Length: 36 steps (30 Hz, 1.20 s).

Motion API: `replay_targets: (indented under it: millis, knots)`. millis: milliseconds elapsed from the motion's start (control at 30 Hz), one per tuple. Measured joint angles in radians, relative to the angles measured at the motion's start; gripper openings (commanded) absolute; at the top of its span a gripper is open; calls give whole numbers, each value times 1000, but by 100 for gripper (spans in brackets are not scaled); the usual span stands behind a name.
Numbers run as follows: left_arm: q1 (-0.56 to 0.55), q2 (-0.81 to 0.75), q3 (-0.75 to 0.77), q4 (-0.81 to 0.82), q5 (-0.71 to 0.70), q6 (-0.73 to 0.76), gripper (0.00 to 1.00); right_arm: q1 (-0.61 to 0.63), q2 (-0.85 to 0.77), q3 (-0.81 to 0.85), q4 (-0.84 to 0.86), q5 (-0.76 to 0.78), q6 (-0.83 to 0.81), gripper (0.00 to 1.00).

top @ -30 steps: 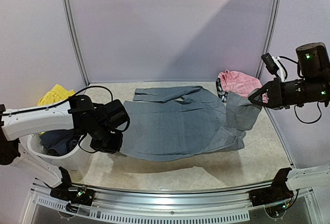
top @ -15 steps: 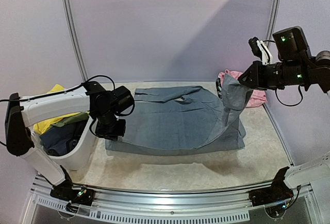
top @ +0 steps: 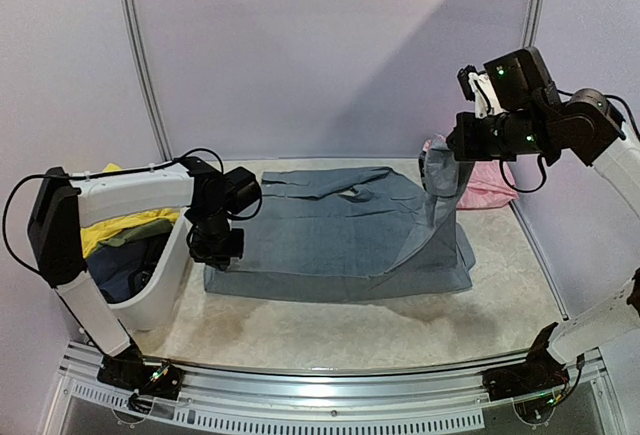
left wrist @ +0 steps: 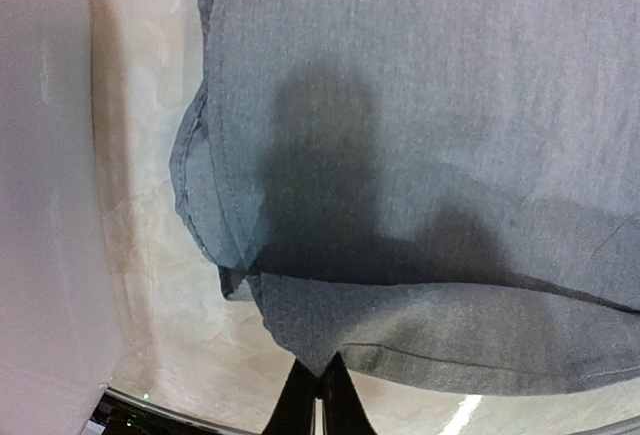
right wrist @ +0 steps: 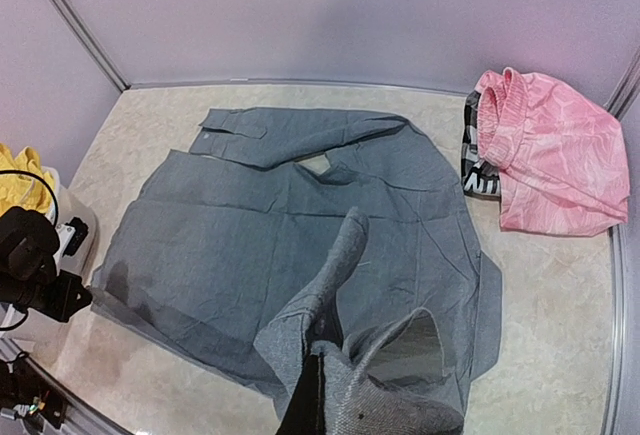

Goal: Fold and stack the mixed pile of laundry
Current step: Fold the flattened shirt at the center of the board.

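1. Grey shirt [top: 340, 230] spread mid-tabletop [top: 330, 330]; pink piece [top: 485, 187] by the far right wall; yellow shorts [top: 120, 230] over the white tub [top: 165, 290], left.
2. Tabletop pale, mottled — plain lilac walls [top: 330, 55] around.
3. Left pincer [left wrist: 318, 385] clamped on shirt's near-left corner; right pincer [top: 452, 150] holds its lifted right edge.

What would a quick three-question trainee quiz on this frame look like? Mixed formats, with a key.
1. Multiple choice: how does the right gripper hold its part of the grey shirt? A) pressed flat B) lifted in the air C) not at all
2. True or false: the left gripper is shut on the grey shirt's edge.
3. Fill in: the pink garment lies at the back ____ of the table, by the robot's own sides.

Key: 1 B; 2 true; 3 right.
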Motion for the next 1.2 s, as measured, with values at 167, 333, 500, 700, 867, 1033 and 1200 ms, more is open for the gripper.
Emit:
replay_targets:
  millis: [167,333,500,700,867,1033,1200]
  knots:
    - [23,50,21,24,0,7,0,-14,54,0,42,31,-8,0]
    - [48,79,23,37,0,-6,0,-24,118,0,78,60,-8,0]
    - [63,103,37,48,-1,-38,2,-37,181,0,116,86,-11,0]
    - [87,144,51,61,0,-89,14,-57,266,8,138,144,-10,0]
    - [113,151,50,79,-4,-159,57,-76,339,46,138,193,8,0]
    - [114,144,57,88,-34,-182,65,-82,402,109,122,224,46,1]
    - [92,93,64,115,-78,-141,62,-84,419,118,120,203,89,3]
